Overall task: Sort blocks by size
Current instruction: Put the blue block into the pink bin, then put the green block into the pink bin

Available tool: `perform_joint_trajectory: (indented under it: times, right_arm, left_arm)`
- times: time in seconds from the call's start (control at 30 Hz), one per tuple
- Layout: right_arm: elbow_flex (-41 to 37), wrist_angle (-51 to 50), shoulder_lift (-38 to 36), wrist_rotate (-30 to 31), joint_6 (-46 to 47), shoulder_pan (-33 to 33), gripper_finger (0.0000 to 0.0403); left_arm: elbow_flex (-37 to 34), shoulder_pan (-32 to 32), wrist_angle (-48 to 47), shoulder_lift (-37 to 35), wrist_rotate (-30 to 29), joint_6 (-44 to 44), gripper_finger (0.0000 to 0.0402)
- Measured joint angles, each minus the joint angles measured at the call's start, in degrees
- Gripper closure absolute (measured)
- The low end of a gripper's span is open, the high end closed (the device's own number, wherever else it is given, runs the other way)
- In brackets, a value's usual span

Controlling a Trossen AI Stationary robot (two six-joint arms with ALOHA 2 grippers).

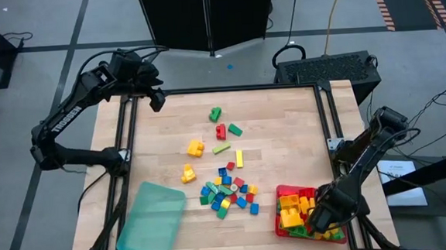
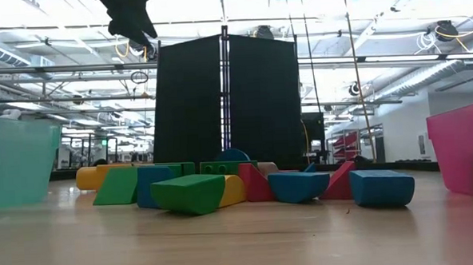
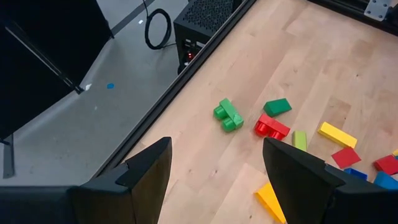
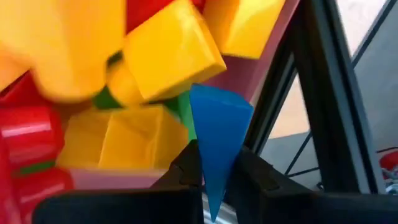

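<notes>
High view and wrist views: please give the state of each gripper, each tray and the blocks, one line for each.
left gripper: open, empty, raised over the table's far left corner.
right gripper: shut on a blue block, over the red tray.
red tray: filled with blocks.
teal tray: empty.
loose blocks: scattered mid-table, unsorted.

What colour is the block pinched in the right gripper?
Blue, clearest in the right wrist view, held over the red tray.

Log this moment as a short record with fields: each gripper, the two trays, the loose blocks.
left gripper: open, empty, raised over the table's far left corner
right gripper: shut on a blue block, over the red tray
red tray: piled with yellow, red and green blocks
teal tray: no blocks visible in it
loose blocks: scattered mid-table
</notes>
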Motion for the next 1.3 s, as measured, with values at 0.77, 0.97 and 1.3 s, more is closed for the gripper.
perform_joint_trajectory:
  times: [0.77, 0.97, 1.3]
  right_arm:
    - [6.2, -1.4, -1.0, 4.2, -2.3, 0.0, 0.0221]
    - [15.4, -8.2, -2.8, 27.2, -8.7, -8.3, 0.0222]
    - [17.6, -2.1, 1.3, 47.8, -60.1, -41.8, 0.0222]
  left_arm:
    - [0.0, 0.0, 0.2, 0.0, 0.0, 0.5, 0.0146]
    - [0.0, 0.0, 0.2, 0.0, 0.0, 0.5, 0.0146]
    - [0.0, 0.0, 0.3, 0.0, 0.0, 0.5, 0.0146]
